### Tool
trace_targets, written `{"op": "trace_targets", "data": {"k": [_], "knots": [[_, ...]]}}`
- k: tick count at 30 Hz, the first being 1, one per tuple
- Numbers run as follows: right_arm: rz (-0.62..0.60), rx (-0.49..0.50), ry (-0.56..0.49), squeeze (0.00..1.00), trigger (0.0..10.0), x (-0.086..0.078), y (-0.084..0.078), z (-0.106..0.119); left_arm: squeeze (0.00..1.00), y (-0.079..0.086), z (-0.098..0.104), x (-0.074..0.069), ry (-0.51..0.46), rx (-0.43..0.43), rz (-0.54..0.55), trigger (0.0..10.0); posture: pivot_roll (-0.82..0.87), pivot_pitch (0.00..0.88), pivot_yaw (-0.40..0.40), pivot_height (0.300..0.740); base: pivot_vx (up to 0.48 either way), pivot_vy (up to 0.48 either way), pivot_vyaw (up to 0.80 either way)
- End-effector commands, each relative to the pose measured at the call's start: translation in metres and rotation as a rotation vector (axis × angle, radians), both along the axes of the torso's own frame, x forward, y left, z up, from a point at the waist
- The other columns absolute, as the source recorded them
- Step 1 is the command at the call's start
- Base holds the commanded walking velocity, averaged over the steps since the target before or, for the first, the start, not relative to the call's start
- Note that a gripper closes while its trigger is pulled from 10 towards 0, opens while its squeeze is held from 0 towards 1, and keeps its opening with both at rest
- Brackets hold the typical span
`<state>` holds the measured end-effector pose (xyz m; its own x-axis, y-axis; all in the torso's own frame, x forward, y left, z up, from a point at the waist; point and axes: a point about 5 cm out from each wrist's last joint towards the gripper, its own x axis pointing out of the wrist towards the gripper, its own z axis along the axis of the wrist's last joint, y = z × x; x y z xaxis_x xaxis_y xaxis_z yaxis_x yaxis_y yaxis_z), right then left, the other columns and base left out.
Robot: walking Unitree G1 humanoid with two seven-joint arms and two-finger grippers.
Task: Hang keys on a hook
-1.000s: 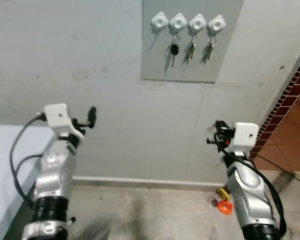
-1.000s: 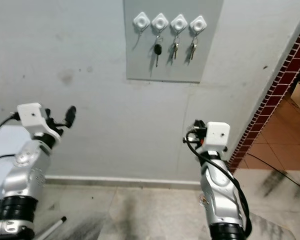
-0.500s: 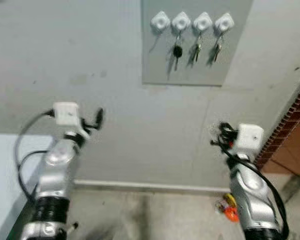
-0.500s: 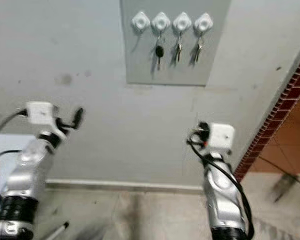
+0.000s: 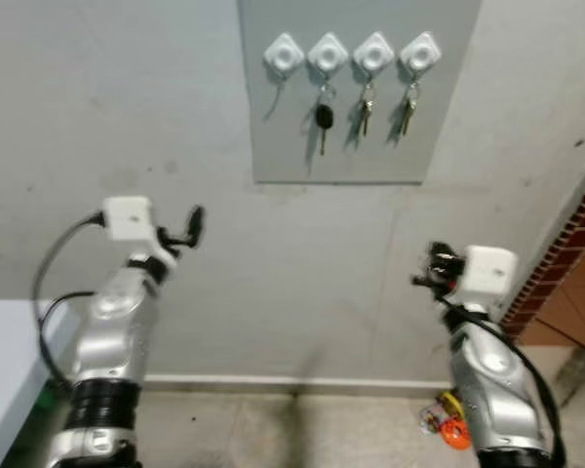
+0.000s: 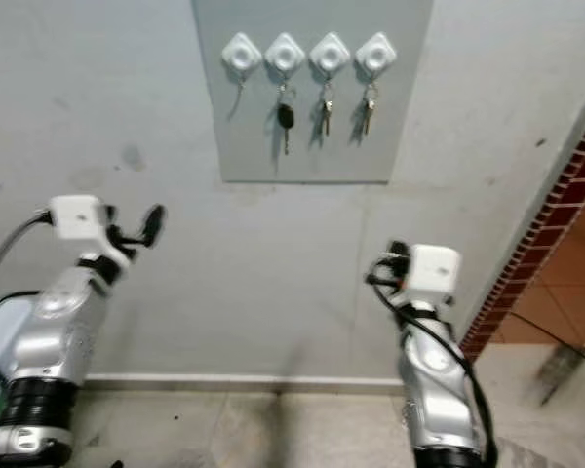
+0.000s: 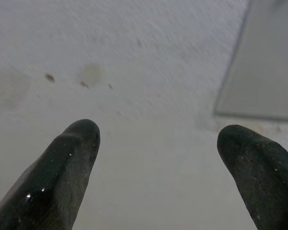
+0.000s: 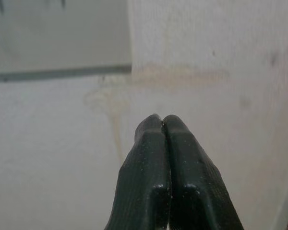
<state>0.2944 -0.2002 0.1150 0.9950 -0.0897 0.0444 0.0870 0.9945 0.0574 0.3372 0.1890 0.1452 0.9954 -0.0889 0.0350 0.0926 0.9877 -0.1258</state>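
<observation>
A grey panel (image 5: 361,146) on the wall carries a row of white diamond hooks. The leftmost hook (image 5: 284,54) is bare. A black-headed key (image 5: 323,117) hangs on the second hook, and small metal keys (image 5: 364,112) hang on the third and fourth. My left gripper (image 5: 192,224) is raised below and left of the panel; it is open (image 7: 158,139) and holds nothing. My right gripper (image 5: 429,270) is raised lower right of the panel. Its fingers are pressed shut (image 8: 162,118), and I see nothing between them.
A dark red brick-tiled wall edge (image 5: 570,244) runs down the right side, with orange floor tiles beyond it. A small orange and yellow object (image 5: 448,429) lies on the floor by the skirting. A pale surface (image 5: 0,361) stands at my left.
The whole picture has shifted, so the camera moved; the panel now sits further left and slightly nearer. Both arms keep much the same raised pose, and the grippers' states are unchanged.
</observation>
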Motion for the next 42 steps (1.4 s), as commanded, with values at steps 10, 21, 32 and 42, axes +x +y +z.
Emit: {"op": "trace_targets", "data": {"k": [10,21,32,42], "knots": [[0.097,-0.038,0.008,0.0,10.0,0.007,0.011,0.007,0.0,0.009,0.011,-0.002,-0.044,-0.01,0.051,10.0,-0.01,0.0,0.01,0.74,0.0,0.0,0.0],[0.212,-0.11,0.005,0.0,10.0,0.017,0.01,0.019,0.0,0.006,0.019,0.0,-0.056,0.044,0.006,10.0,-0.01,0.0,0.001,0.74,0.0,0.0,0.0],[0.36,-0.108,-0.017,0.0,10.0,0.024,0.025,0.026,0.0,-0.005,0.018,-0.004,-0.068,0.082,-0.059,10.0,0.0,0.0,0.001,0.74,0.0,0.0,0.0],[0.535,-0.044,-0.087,0.0,10.0,0.033,0.052,0.044,0.0,-0.043,0.029,-0.012,-0.141,0.129,-0.225,10.0,0.01,0.007,0.009,0.74,0.0,0.0,0.0]]}}
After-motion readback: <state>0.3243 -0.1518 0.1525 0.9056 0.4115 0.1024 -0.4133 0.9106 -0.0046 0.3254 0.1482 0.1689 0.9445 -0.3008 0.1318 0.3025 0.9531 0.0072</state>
